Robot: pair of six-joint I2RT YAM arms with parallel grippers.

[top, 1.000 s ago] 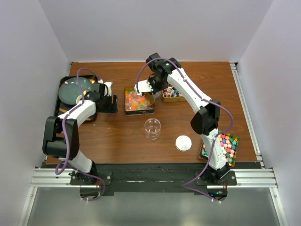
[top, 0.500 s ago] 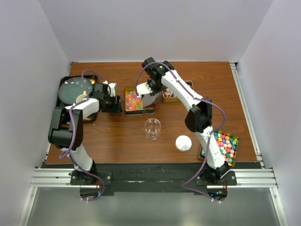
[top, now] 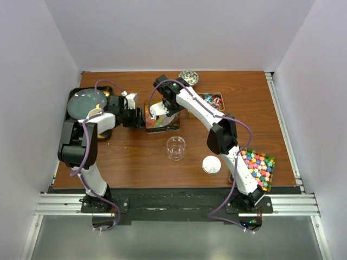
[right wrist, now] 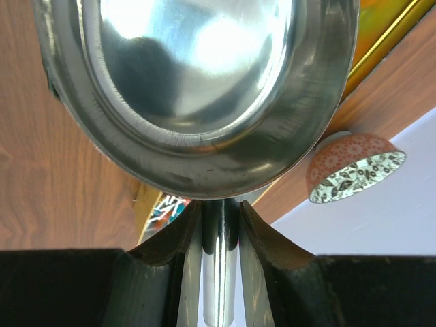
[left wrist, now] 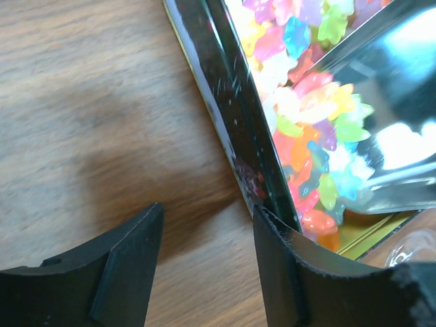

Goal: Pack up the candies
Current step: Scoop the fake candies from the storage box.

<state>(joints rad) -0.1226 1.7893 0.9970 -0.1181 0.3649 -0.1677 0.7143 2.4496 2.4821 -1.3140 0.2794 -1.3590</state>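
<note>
A tin of glossy gummy candies (top: 157, 120) sits at the table's middle back; they also show in the left wrist view (left wrist: 306, 129). My right gripper (top: 162, 104) is shut on the handle of a metal scoop (right wrist: 197, 82), whose bowl lies in that tin (left wrist: 388, 102). My left gripper (top: 139, 116) is open at the tin's left side, with its right finger (left wrist: 272, 259) against the tin's dark rim (left wrist: 231, 102). A tin of wrapped candies (top: 211, 101) sits behind the right arm. A tin of cube candies (top: 259, 165) sits front right. An empty glass jar (top: 175, 148) stands in the middle.
A white lid (top: 211, 164) lies right of the jar. A patterned bowl (top: 188, 77) stands at the back edge and shows in the right wrist view (right wrist: 354, 167). A black tray with a round dish (top: 87, 102) sits at the far left.
My right gripper has lowered the scoop into the gummy tin, my arm uncovering more of the wrapped-candy tin and patterned bowl. My left gripper has moved right up to the tin's left edge.
</note>
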